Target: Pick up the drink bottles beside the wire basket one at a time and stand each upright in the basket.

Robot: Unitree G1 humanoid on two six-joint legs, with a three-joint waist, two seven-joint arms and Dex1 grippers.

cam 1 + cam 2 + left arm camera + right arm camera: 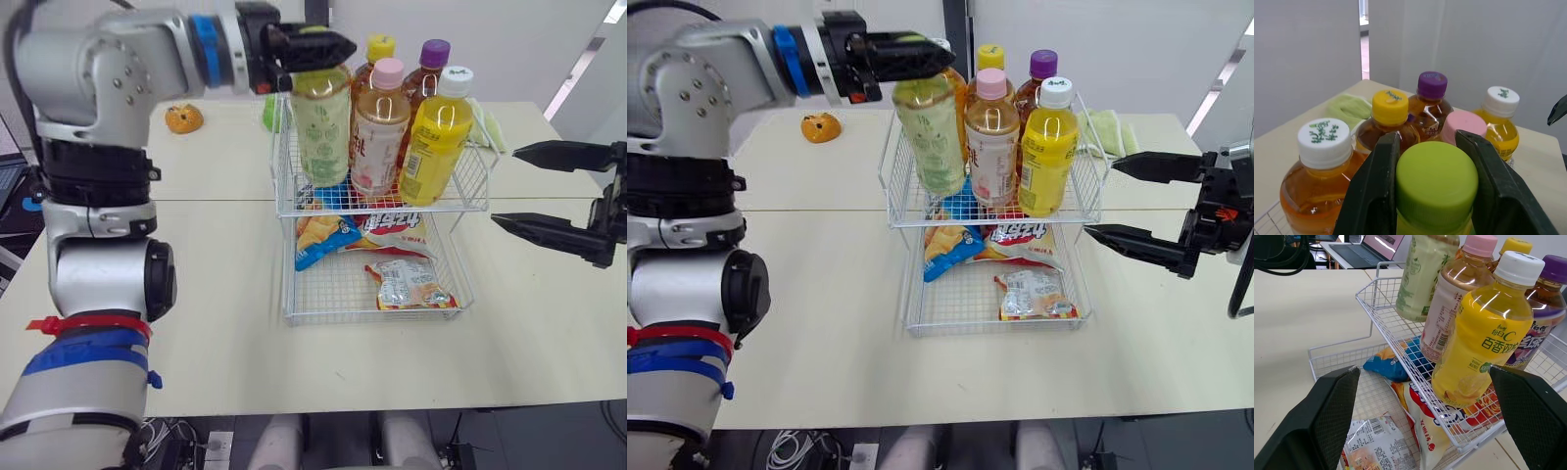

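A white two-tier wire basket point(382, 209) stands mid-table. My left gripper point(313, 47) is shut on the lime cap point(1436, 183) of a pale green bottle point(321, 122), which is upright at the upper tier's front-left corner with its base at wire-floor level. Beside it stand a pink-capped bottle point(379, 132) and a yellow juice bottle point(436, 137). Behind those are a yellow-capped bottle point(378, 47), a purple-capped bottle point(432, 57) and a white-capped amber bottle point(1322, 166). My right gripper point(504, 186) hangs open to the right of the basket, holding nothing.
Snack packets point(411, 284) lie in the basket's lower tier. An orange toy point(183, 118) sits at the back left of the table and a green cloth point(487, 122) behind the basket on the right. A laptop point(1381, 245) is on a neighbouring desk.
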